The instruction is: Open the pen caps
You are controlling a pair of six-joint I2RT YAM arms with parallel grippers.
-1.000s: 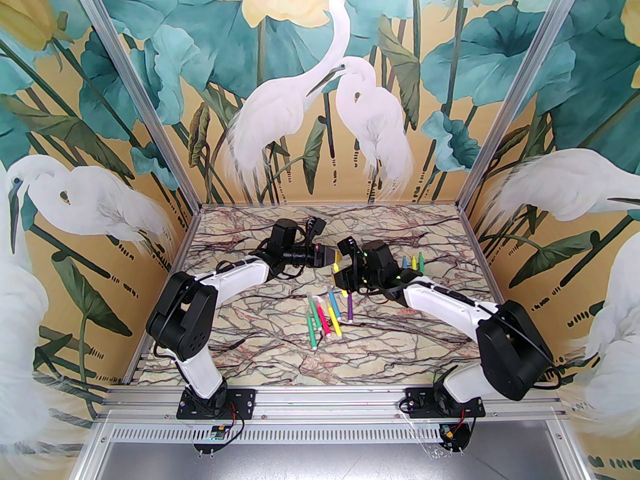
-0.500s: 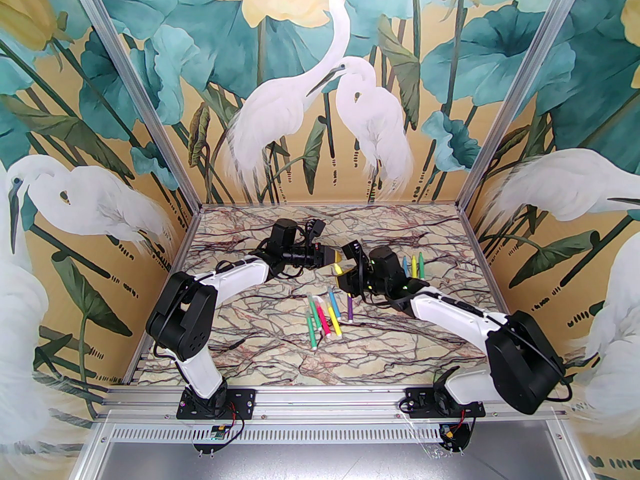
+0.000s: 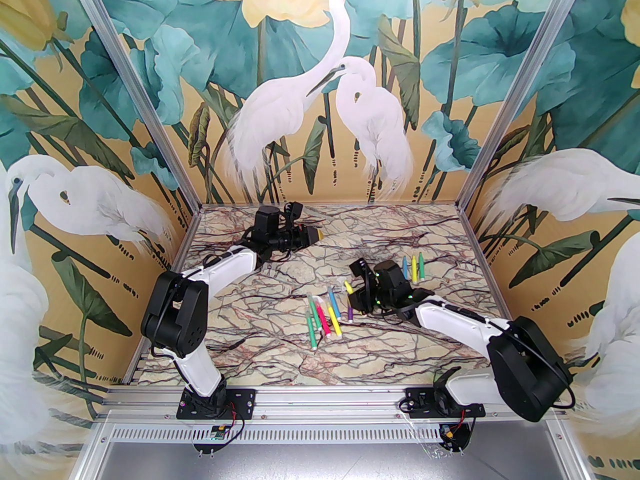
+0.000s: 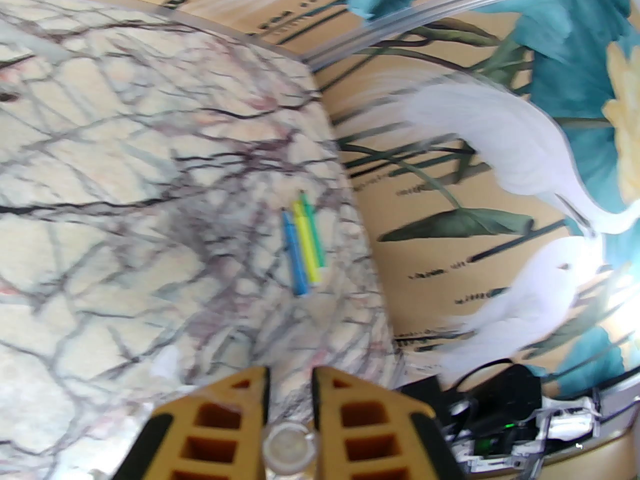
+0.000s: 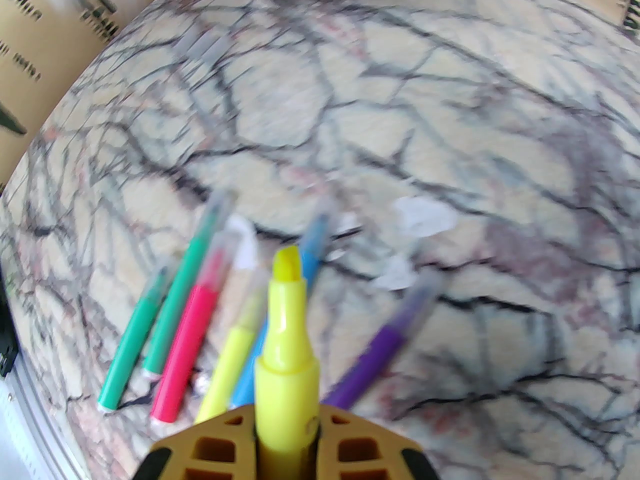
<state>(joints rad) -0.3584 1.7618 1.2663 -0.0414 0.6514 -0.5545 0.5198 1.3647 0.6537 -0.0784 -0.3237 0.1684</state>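
Two grips, cap and pen apart.
Left pincer point(image 4: 290, 374) clenched on clear cap point(image 4: 288, 449); right pincer point(image 5: 287, 418) grasping bare-tipped yellow pen point(image 5: 286, 328); six capped pens point(image 5: 185, 343) on bench point(image 3: 280, 363).

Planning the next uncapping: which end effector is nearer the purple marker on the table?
Right. The right end effector, shut on a yellow marker, hangs beside the purple marker; the left end effector, shut on a clear cap, is far toward the back left.
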